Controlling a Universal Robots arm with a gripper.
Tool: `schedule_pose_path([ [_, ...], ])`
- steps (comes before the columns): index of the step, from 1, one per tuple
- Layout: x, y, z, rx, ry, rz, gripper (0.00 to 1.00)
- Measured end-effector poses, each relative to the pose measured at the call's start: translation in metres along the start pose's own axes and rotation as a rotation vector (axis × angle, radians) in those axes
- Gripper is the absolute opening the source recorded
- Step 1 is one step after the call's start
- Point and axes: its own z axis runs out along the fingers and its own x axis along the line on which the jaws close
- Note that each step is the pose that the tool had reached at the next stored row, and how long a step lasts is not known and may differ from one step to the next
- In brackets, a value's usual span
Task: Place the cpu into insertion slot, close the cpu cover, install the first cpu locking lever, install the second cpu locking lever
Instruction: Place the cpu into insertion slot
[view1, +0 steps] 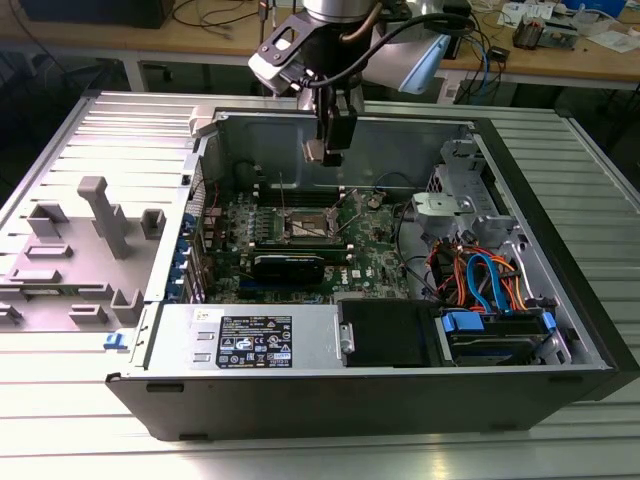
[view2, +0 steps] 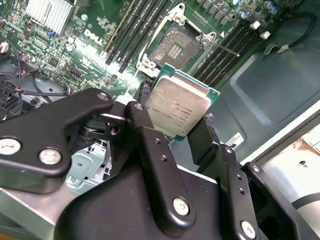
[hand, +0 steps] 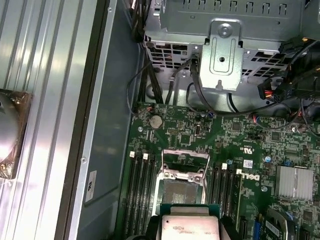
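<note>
Pinching the cpu (view2: 182, 105) by its edges above the open insertion slot (view2: 174, 47), the gripper (view2: 175, 112) could set it down tilted or off-centre, damaging the slot.

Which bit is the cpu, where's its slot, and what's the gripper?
cpu (view2: 181, 107), second wrist view, middle of its silver top.
slot (view2: 174, 48), second wrist view, middle of the dark recess.
gripper (view2: 175, 118), second wrist view, midway between its fingertips.
</note>
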Motion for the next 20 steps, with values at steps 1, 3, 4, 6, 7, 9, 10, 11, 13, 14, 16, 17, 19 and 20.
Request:
schedule_pose_path([
  [1, 0.0000, -0.0001, 0.0001, -0.0001, 0.0000, 0.004, 0.55],
  [3, 0.0000, -0.0003, 0.0002, -0.0003, -0.0003, 0.014, 0.55],
  [4, 0.0000, -0.0003, 0.0002, -0.0003, -0.0004, 0.019, 0.55],
  [6, 0.0000, -0.0004, 0.0003, -0.0005, -0.0006, 0.028, 0.55],
  [7, 0.0000, -0.0004, 0.0003, -0.0005, -0.0007, 0.032, 0.55],
  [9, 0.0001, -0.0005, 0.0004, -0.0007, -0.0008, 0.040, 0.55],
  [10, 0.0001, -0.0005, 0.0005, -0.0007, -0.0010, 0.044, 0.55],
  [11, 0.0001, -0.0007, 0.0005, -0.0007, -0.0011, 0.049, 0.55],
  [13, 0.0001, -0.0010, 0.0008, -0.0010, -0.0014, 0.063, 0.55],
  [14, 0.0001, -0.0012, 0.0008, -0.0011, -0.0015, 0.067, 0.55],
  [16, 0.0001, -0.0013, 0.0009, -0.0011, -0.0017, 0.075, 0.55],
  [17, 0.0001, -0.0013, 0.0011, -0.0013, -0.0017, 0.080, 0.55],
  [19, 0.0001, -0.0014, 0.0017, -0.0016, -0.0022, 0.098, 0.55],
  [20, 0.0001, -0.0015, 0.0026, -0.0023, -0.0024, 0.106, 0.55],
])
